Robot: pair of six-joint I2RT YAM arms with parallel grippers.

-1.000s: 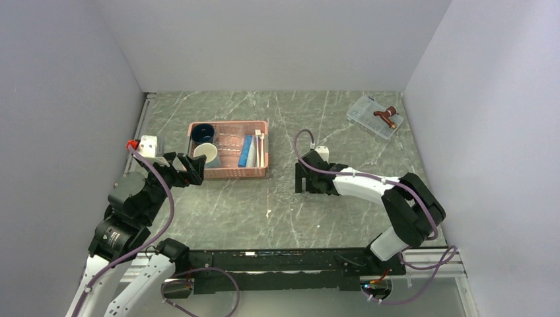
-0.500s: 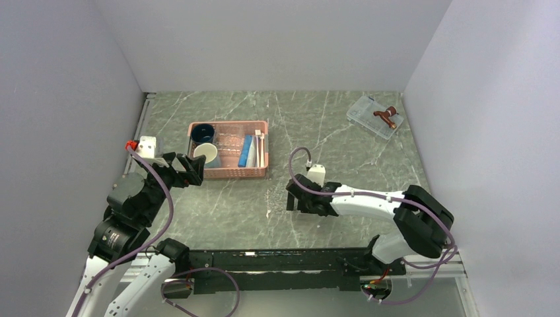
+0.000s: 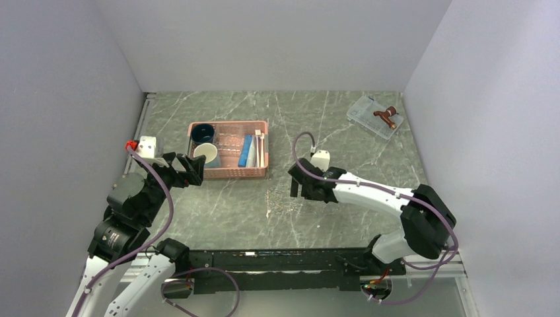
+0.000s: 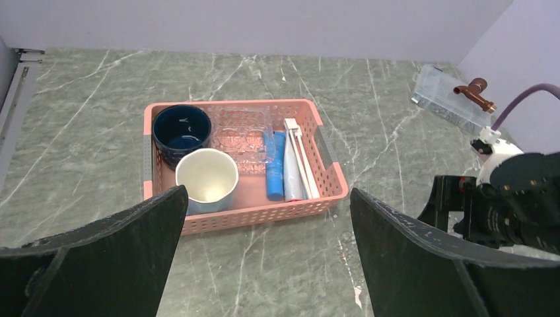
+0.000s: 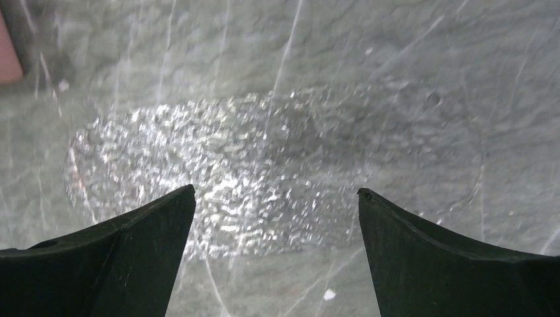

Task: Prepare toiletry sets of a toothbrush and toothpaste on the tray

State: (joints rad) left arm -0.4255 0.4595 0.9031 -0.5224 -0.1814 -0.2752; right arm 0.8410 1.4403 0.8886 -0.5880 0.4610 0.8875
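The right fingers [image 5: 132, 251] are splayed, holding nothing, seemingly just above the tray [image 5: 218, 178], which lies on the worktop [image 3: 343, 125] at the pink basket's [image 4: 264, 214] 5 o'clock. The toothbrush [image 4: 300, 162] and toothpaste [image 4: 275, 165] lie inside the basket; the left fingers [image 4: 119, 251] are likewise splayed.

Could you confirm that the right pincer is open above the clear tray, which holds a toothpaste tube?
Not quite: the right wrist view shows the tray bare; the toothpaste lies in the pink basket. The right pincer is open above the tray.

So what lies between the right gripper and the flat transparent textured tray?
Nothing: in the right wrist view, the clear textured tray sits bare under the open right gripper.
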